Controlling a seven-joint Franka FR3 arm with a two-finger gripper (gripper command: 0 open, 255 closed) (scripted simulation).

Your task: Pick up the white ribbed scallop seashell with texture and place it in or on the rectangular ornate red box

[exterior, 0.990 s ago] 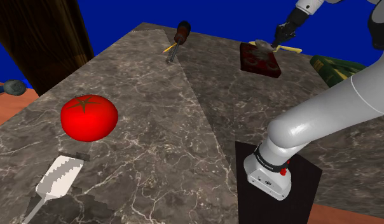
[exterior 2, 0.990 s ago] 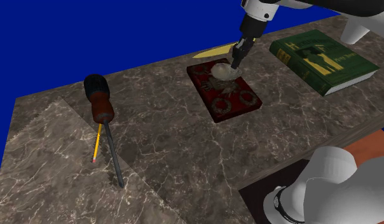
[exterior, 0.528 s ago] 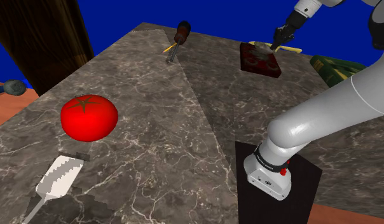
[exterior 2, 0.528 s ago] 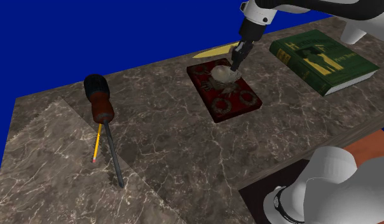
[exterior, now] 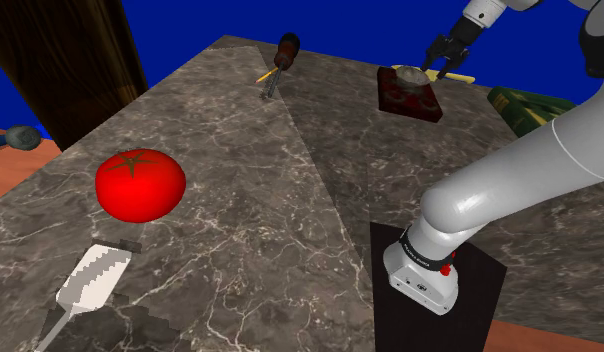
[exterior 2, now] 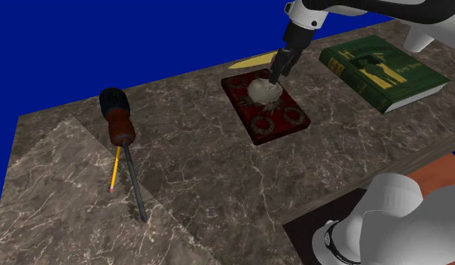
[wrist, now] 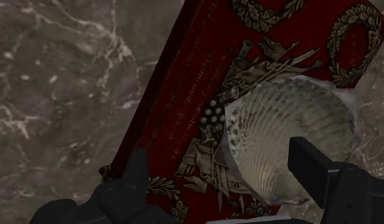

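- End effector (exterior: pixel 440 64) hangs over the far end of the red box, its two black fingers spread apart and closed on nothing; in the wrist view (wrist: pixel 219 156) the fingers stand either side of the shell without clasping it.
- Marble table (exterior: pixel 290 200) carries everything.
- Green book (exterior 2: pixel 384 71) lies flat near the table's edge, beside the box on the second exterior view's right.
- Red box (exterior 2: pixel 275 120), rectangular with ornate wreaths on its lid, lies flat.
- Red tomato (exterior: pixel 140 185) sits well apart, at the shoulder view's left.
- Screwdriver (exterior 2: pixel 117 124) lies flat, a yellow pencil (exterior 2: pixel 115 169) just beside its shaft.
- Ribbed whitish shell (exterior 2: pixel 264 91) rests on the box's lid, just below the fingertips.
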